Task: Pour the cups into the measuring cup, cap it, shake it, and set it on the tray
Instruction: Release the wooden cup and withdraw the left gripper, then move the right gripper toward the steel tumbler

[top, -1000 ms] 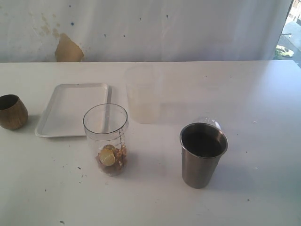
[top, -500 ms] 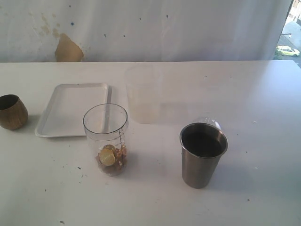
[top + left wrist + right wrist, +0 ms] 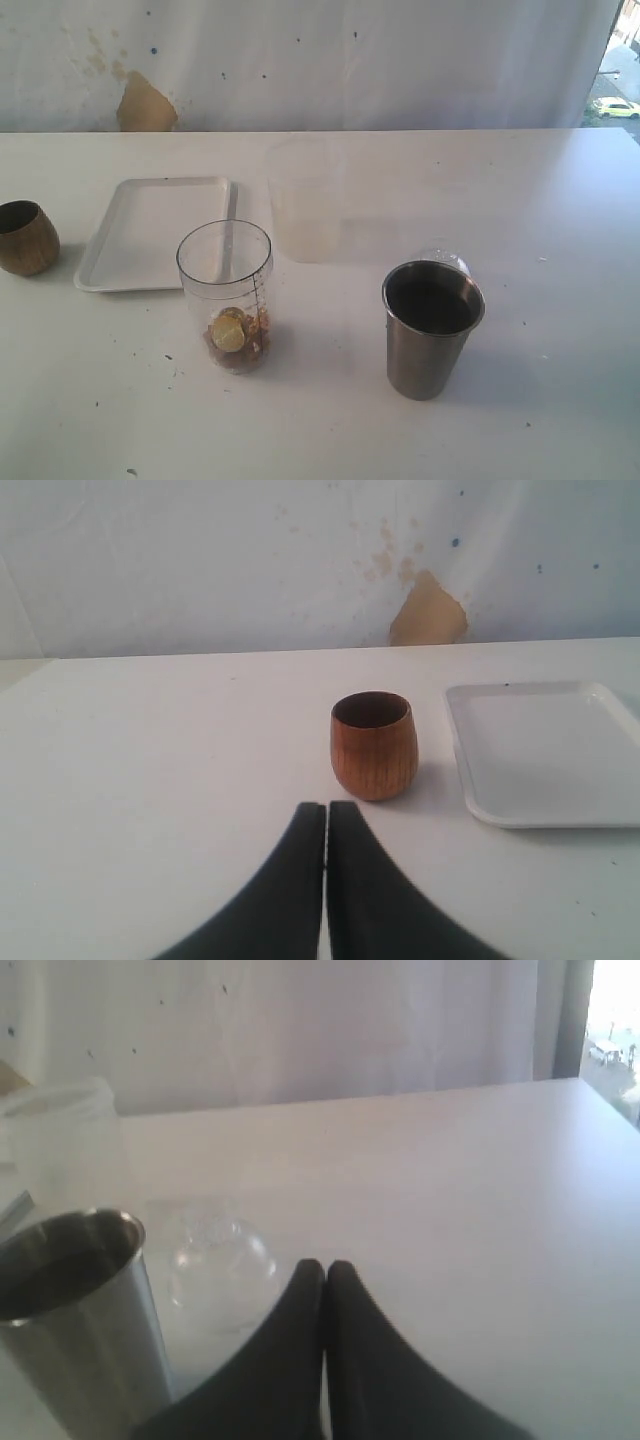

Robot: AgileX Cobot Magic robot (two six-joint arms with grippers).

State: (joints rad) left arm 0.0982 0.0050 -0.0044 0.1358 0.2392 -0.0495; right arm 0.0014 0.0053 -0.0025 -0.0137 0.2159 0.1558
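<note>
The clear measuring cup [image 3: 226,295] stands upright mid-table with yellow and brown bits at its bottom. The brown wooden cup [image 3: 24,237] [image 3: 373,745] sits upright at the far left. The steel tumbler [image 3: 430,327] [image 3: 75,1310] stands to the right. A clear domed lid [image 3: 215,1265] [image 3: 444,261] lies just behind the tumbler. The white tray [image 3: 155,231] [image 3: 545,750] lies behind the measuring cup. My left gripper [image 3: 327,807] is shut and empty, short of the wooden cup. My right gripper [image 3: 325,1266] is shut and empty well short of the lid. Neither gripper shows in the exterior view.
A frosted translucent cup [image 3: 306,203] [image 3: 55,1120] stands behind the measuring cup, right of the tray. A white wall with a brown patch [image 3: 146,105] backs the table. The table's far right edge meets a bright window [image 3: 615,90].
</note>
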